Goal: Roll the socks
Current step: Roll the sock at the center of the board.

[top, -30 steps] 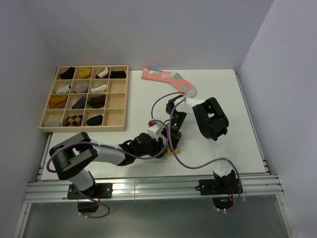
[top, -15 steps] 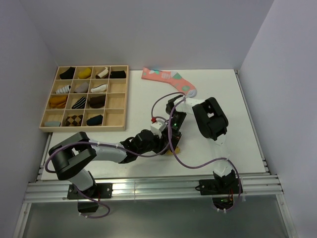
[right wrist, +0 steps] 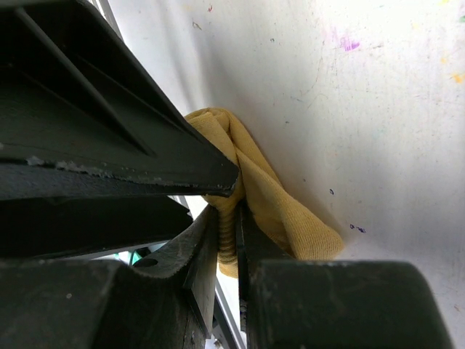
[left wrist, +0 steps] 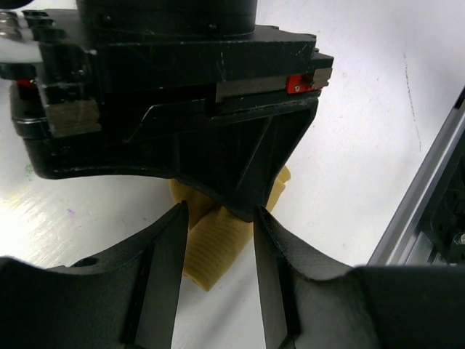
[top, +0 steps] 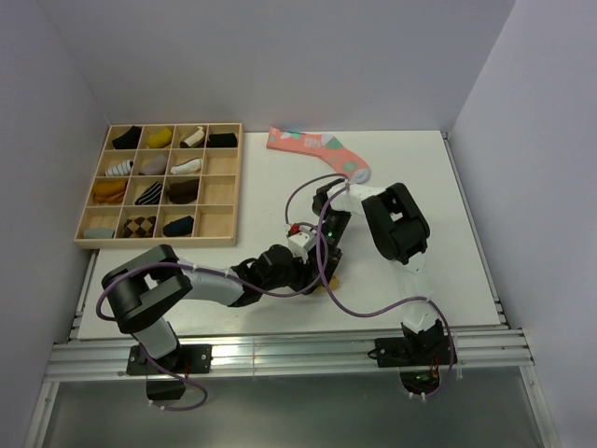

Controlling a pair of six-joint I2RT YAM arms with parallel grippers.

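A: What has the right gripper [right wrist: 229, 218] got?

B: It is nearly closed, pinching a thin ribbed fold of the tan sock [right wrist: 287, 211]; the rest of the cloth bunches just beyond its tips on the table [right wrist: 378, 109]; its own camera shows little more, because the left gripper's black body fills the upper left of that view.

A: And the left gripper [left wrist: 219, 212]?

B: Its jaws stand about half apart with the sock's ribbed end in the gap; I cannot tell whether the fingers [left wrist: 156, 276] press the cloth or only flank it; the right gripper's housing crowds in directly ahead and hides most of the sock.

A: Does the overhead view help?

B: Hardly; the two grippers meet tip to tip near the front middle of the table, and only a sliver of tan shows beneath them.

A: How close are the edges?

B: The sock lies near the table's front edge; the metal rail [left wrist: 429, 196] runs close by, cut off at the right of the left wrist view.

A: Where is there room?

B: There is bare table to the right of the arms and behind them; the pink sock [top: 312, 147] lies near the back edge, well apart from the grippers; the tray [top: 159, 241] sits at the back left, also well apart; walls [top: 280, 65] close in the back and both sides.
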